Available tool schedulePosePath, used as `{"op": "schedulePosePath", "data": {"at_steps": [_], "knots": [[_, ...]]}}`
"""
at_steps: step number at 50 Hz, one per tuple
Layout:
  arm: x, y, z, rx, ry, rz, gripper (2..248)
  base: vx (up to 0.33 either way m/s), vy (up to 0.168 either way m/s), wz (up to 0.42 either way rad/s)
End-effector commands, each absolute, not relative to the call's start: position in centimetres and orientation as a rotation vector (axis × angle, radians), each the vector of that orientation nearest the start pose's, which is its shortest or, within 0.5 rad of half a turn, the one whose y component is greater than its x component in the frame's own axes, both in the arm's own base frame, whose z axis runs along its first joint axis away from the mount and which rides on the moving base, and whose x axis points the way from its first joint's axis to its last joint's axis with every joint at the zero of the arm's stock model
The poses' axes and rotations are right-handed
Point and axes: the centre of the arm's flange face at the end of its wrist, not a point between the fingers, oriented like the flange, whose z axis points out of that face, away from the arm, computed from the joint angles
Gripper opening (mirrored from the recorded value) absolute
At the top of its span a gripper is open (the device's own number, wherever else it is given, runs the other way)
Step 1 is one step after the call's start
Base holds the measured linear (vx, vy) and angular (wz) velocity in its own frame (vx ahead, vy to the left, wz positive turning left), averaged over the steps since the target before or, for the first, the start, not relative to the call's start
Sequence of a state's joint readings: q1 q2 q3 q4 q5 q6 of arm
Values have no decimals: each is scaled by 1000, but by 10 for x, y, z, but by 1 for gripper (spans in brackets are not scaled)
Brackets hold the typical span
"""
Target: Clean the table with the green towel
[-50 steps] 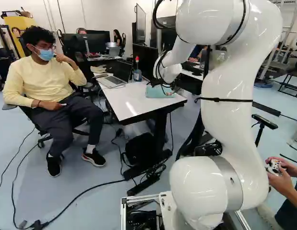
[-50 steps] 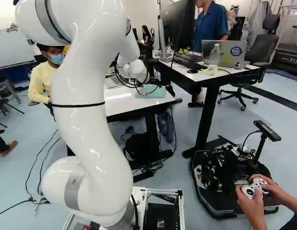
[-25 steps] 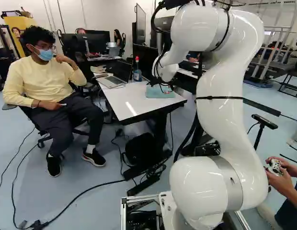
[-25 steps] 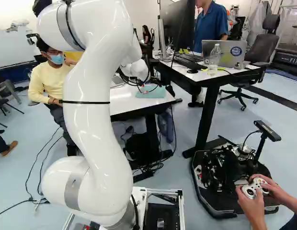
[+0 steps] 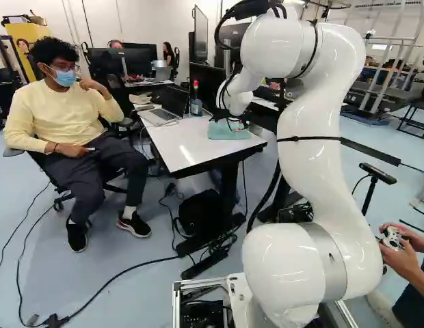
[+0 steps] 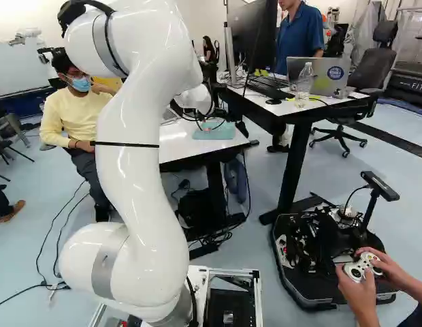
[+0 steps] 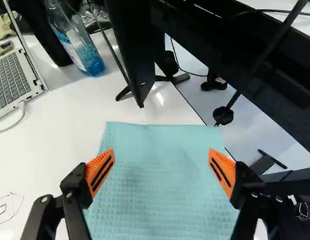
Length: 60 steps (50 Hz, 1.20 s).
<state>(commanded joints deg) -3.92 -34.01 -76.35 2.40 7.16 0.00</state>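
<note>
1 towel under spread pincer

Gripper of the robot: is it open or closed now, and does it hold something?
Gripper: open, holding nothing; its two fingers stand wide apart over the green towel.

left base: left behind arm, ahead-down | right base: right behind, same; sharing table | wrist: close, down over towel
</note>
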Motion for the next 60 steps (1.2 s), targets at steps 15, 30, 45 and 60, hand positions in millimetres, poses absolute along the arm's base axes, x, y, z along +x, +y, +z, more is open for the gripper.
{"op": "schedulePosePath", "data": {"at_steps": [15, 30, 45, 60], "knots": [[691, -47, 411, -2854, 160, -1343, 247, 0, 0, 0], [696, -48, 395, -2859, 160, -1332, 247, 0, 0, 0], [696, -48, 393, -2861, 160, -1328, 247, 0, 0, 0], [696, -48, 393, -2862, 160, -1325, 247, 0, 0, 0]]}}
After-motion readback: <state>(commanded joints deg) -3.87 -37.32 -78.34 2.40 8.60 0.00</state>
